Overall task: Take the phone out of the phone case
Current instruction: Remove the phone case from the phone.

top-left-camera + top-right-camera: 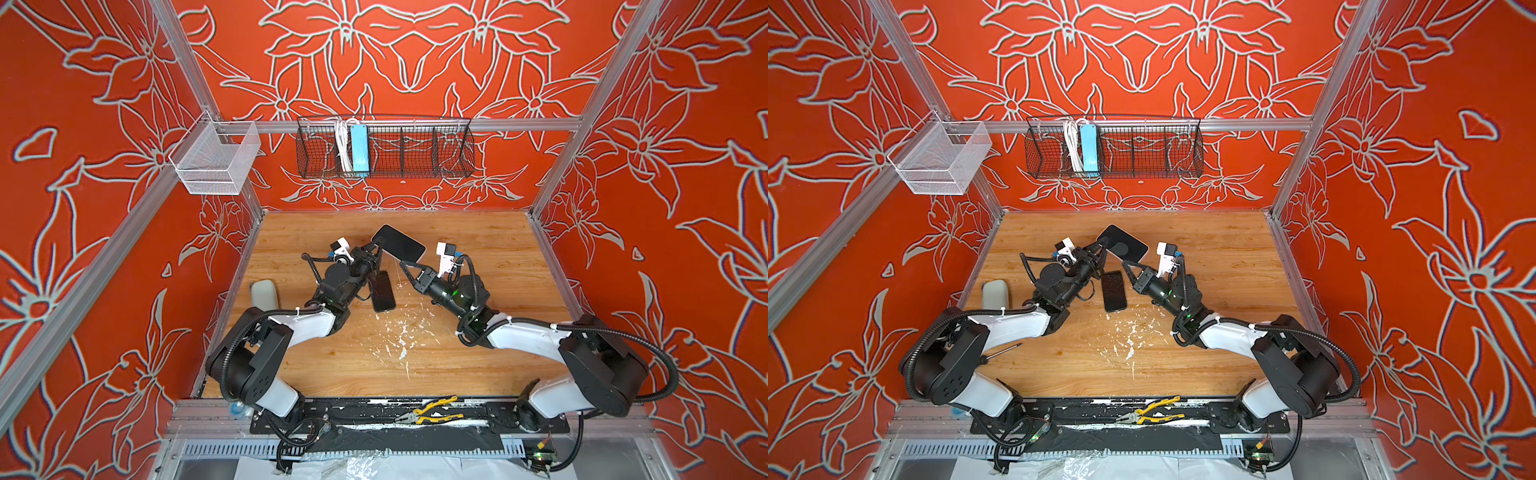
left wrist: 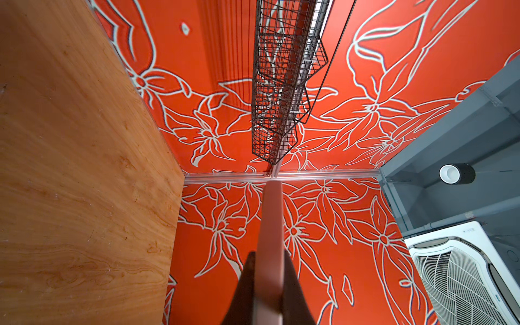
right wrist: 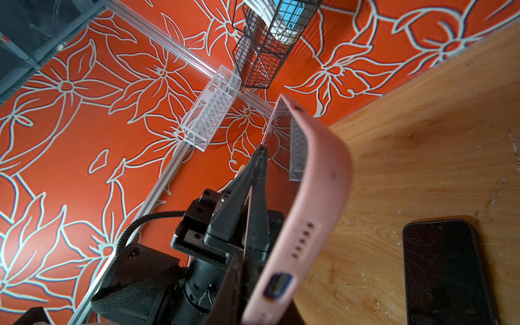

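In both top views the phone [image 1: 399, 243] [image 1: 1123, 245] hangs tilted above the wooden table, dark screen up, inside the dusty-pink phone case [image 1: 423, 250]. My left gripper [image 1: 376, 249] [image 1: 1100, 249] is shut on the case's short left edge. The left wrist view shows that pink edge [image 2: 271, 213] pinched between the gripper's [image 2: 270, 256] dark fingers. My right gripper [image 1: 405, 264] [image 1: 1127, 264] is shut on the case's near end. In the right wrist view the gripper [image 3: 259, 298] clamps the case [image 3: 323, 174] by its port cutout, and the case looks bent.
A second dark phone [image 1: 383, 291] [image 3: 447, 270] lies flat on the table below the held one. A pale grey slab [image 1: 264, 293] sits at the table's left edge. On the walls hang a black wire basket [image 1: 384, 149] and a white mesh basket [image 1: 216, 160]. Yellow pliers [image 1: 432, 411] lie on the front rail.
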Tool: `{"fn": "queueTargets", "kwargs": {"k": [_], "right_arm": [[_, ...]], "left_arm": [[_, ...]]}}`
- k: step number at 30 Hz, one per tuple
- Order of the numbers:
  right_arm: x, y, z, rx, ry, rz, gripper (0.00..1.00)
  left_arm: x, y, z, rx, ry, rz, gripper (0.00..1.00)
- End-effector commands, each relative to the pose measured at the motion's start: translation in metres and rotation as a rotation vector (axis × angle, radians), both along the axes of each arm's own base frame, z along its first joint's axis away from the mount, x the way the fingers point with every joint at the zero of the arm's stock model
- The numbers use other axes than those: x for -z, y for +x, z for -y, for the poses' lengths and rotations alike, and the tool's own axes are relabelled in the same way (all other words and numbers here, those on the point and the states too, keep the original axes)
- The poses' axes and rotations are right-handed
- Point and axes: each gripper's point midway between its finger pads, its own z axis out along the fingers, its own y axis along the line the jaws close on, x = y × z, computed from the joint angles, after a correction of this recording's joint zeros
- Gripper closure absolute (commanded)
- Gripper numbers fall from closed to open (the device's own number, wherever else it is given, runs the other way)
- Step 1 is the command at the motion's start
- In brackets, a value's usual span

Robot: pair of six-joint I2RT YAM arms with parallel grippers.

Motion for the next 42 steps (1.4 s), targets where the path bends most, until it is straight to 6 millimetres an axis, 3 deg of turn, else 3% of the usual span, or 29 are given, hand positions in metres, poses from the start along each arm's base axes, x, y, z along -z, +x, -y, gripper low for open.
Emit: {"fn": "queueTargets", "kwargs": {"k": [1,16,27,42], "right_arm": [[0.016,-0.005,-0.007,-0.036,-0.137,0.031,0.94],[0.047,-0.005,0.008,0.023,-0.344,0.062,0.91],[0.057,-0.005,0.014,0.042,-0.383,0.070,0.81],[0.067,-0.008,0.021,0.051,-0.480,0.107,0.82]], "left_arm": [[-0.033,-0.004,0.001,0.012,-0.057,0.089,1.00],[-0.046,-0.005,0.003,0.032,-0.101,0.081,1.00],[-0.052,-0.006,0.003,0.040,-0.141,0.086,1.00],[-0.066,-0.009,0.002,0.052,-0.184,0.101,1.00]]}}
